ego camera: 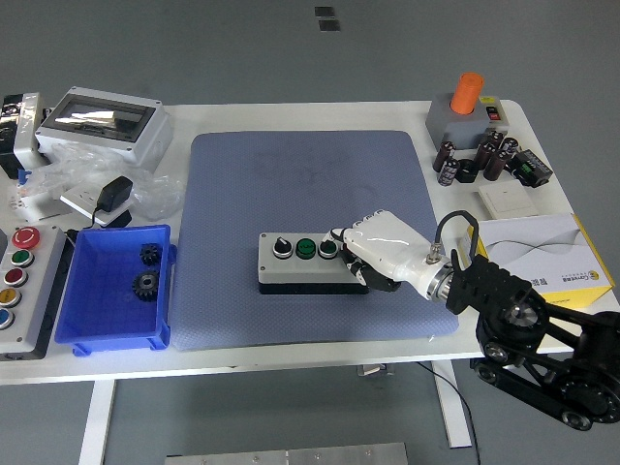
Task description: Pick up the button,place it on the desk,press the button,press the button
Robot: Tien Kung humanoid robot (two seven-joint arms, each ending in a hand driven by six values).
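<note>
A grey button box [295, 262] lies on the blue mat [310, 184], with a black knob, a green button [306, 248] and more buttons along its top. My right hand [360, 254], white with dark finger joints, lies over the box's right end with fingers curled down onto it. It hides the rightmost button. The left arm is not in view.
A blue bin [114, 289] with two gears stands at the left, next to a second button panel [17, 281]. A grey enclosure [102, 121] and a plastic bag lie at the back left. A joystick box [465, 111], capacitors and a booklet [542, 254] are at the right.
</note>
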